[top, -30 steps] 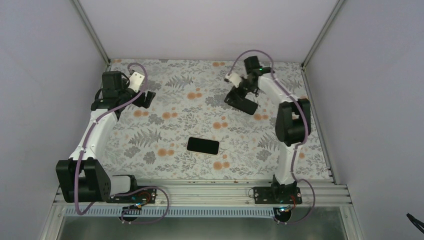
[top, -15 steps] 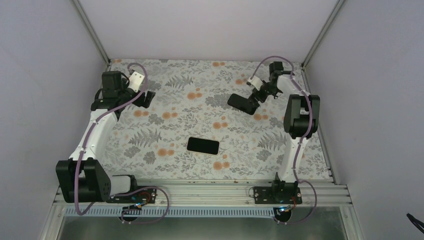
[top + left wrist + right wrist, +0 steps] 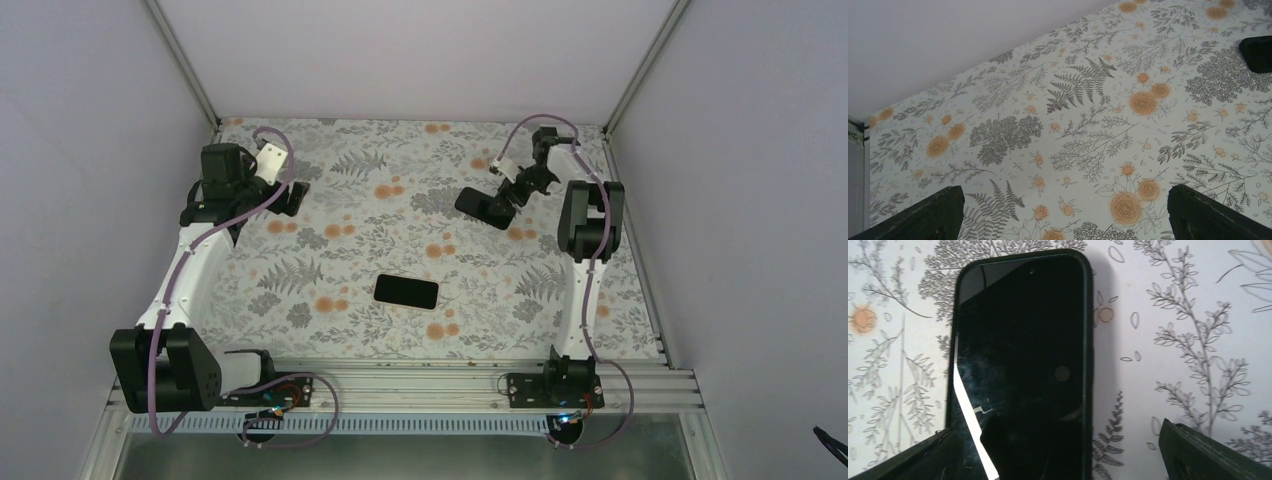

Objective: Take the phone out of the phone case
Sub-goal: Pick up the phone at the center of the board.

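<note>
A black phone (image 3: pixel 406 291) lies flat at the table's middle. A second dark slab with a dark green case rim (image 3: pixel 485 208) lies flat at the back right. In the right wrist view this case (image 3: pixel 1023 355) fills the left half; its glossy black face shows reflections, and I cannot tell if anything sits inside. My right gripper (image 3: pixel 512 188) is open just right of its near end, one finger (image 3: pixel 923 457) over its left edge, the other (image 3: pixel 1208 452) on bare cloth. My left gripper (image 3: pixel 293 196) is open and empty at the back left, over bare cloth (image 3: pixel 1063 215).
The floral tablecloth (image 3: pixel 330 250) covers the table. White walls and metal posts (image 3: pixel 630 80) close the back and sides. A metal rail (image 3: pixel 420 375) runs along the near edge. The case's corner (image 3: pixel 1258 52) shows at the left wrist view's top right.
The right arm has moved to the right and reached down; its gripper now sits at the case's right end instead of over it. The case, the phone and the left arm stayed put.
</note>
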